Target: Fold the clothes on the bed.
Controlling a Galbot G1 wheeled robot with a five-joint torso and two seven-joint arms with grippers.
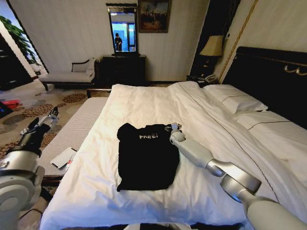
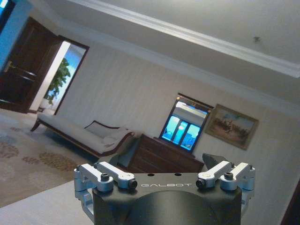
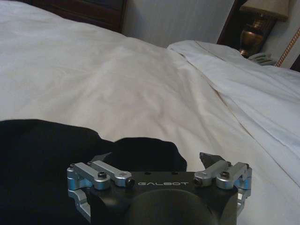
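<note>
The clothes are one black T-shirt (image 1: 144, 158) with white lettering, lying partly folded in the middle of the bed (image 1: 144, 103) on its white duvet. My right gripper (image 1: 174, 128) rests at the shirt's far right corner, just above the fabric. In the right wrist view this gripper (image 3: 154, 159) is open, with the shirt's dark edge (image 3: 42, 154) under and between its spread fingers. My left gripper (image 1: 48, 119) hangs open in the air off the bed's left side, away from the shirt; its wrist view shows it (image 2: 159, 164) pointing at the far wall.
A white flat device (image 1: 63, 157) lies on the grey strip left of the duvet. White pillows (image 1: 240, 101) sit before the dark headboard (image 1: 273, 76) on the right. A chaise longue (image 1: 67, 75), a dresser with a mirror (image 1: 123, 67) and a lamp (image 1: 212, 48) stand at the back.
</note>
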